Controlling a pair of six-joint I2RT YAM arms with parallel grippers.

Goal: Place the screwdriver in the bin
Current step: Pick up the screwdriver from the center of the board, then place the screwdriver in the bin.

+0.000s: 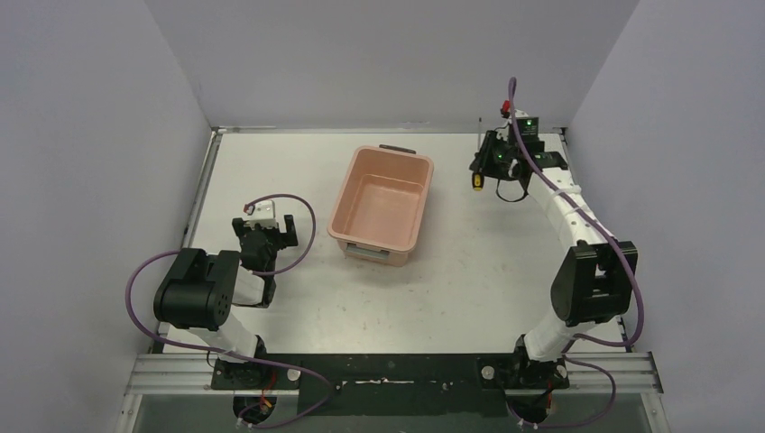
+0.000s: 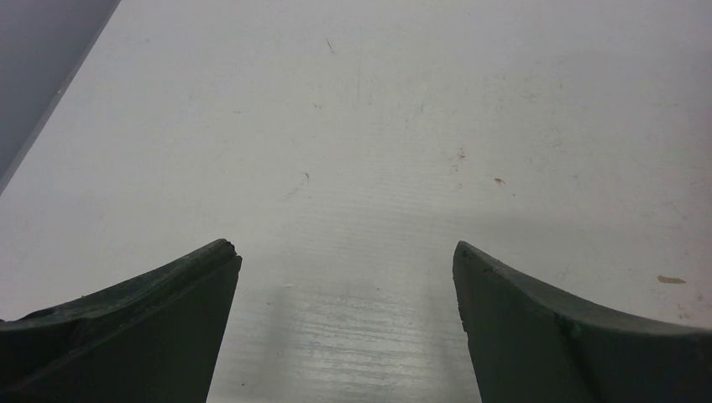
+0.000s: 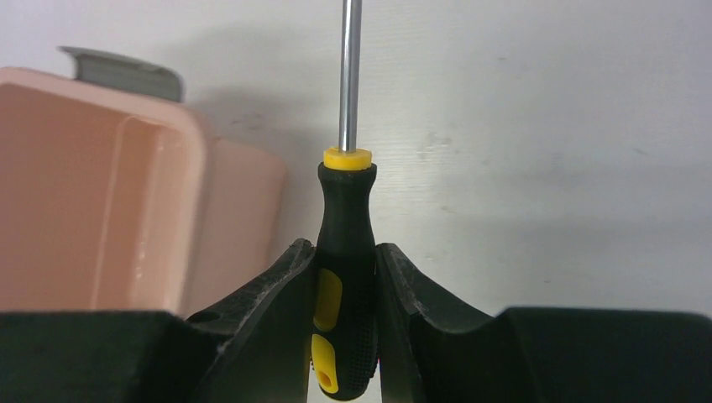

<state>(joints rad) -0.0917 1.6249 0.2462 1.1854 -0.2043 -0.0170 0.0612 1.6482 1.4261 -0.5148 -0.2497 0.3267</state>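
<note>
Nearest, the left hand hangs low, left of the bin, out of the way; far right, the right hand holds the screwdriver above the surface. Left wrist: fingers spread wide, empty. Right wrist: jaws clamped on the handle, shaft pointing away, bin to its left, ready for the carry.

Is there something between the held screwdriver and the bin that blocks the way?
Nothing visible does. The right pincer grips the screwdriver, and only table shows between it and the bin, which is open on top.
</note>
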